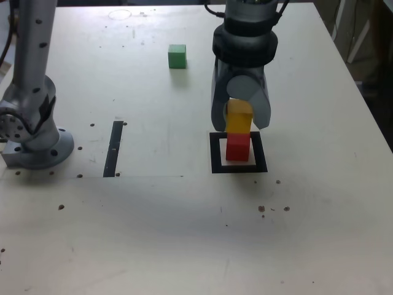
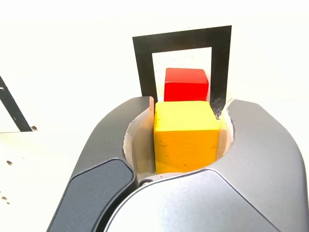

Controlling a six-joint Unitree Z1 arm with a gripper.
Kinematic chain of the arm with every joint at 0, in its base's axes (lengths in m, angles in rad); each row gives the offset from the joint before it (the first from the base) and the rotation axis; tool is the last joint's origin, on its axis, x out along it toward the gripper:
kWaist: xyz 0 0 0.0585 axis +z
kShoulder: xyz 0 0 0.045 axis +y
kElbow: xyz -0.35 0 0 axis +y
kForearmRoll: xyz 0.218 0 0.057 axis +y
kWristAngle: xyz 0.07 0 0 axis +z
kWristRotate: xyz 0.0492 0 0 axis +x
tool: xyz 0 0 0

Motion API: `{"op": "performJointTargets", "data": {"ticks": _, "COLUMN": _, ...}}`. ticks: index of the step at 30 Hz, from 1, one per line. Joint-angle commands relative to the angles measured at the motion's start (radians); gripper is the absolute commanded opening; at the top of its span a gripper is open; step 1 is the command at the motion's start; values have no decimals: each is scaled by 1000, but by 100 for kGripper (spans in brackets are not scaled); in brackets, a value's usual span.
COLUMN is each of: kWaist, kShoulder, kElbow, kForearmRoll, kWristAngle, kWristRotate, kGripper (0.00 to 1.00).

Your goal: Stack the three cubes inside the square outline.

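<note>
"Where is the yellow cube (image 2: 186,140) being held?"
"It is pinched between the jaws of the gripper (image 2: 191,100). One flat side is turned to the wrist camera, and its top is kept almost level."
"Is a long way seen on it?"
"No, all its sides look about the same length."
"And the red cube (image 1: 237,147)?"
"It is seen inside the square outline (image 1: 217,160), with its sides nearly lined up with the tape. Whether it is touched by the yellow cube cannot be told."
"What else is seen?"
"The green cube (image 1: 177,56) is seen on the table (image 1: 153,233), farther back, toward the exterior view's left. The black tape strip (image 1: 113,150) is laid longways from front to back, with a little lean."
</note>
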Motion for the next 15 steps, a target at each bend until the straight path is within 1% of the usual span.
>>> {"op": "performJointTargets", "data": {"ticks": 1, "kWaist": -1, "kShoulder": 7, "kElbow": 5, "kForearmRoll": -5, "kWristAngle": -4, "kWristRotate": 2, "kGripper": 30}}
{"op": "performJointTargets", "data": {"ticks": 15, "kWaist": -1, "kShoulder": 36, "kElbow": 25, "kForearmRoll": -37, "kWristAngle": -19, "kWristRotate": 9, "kGripper": 30}}
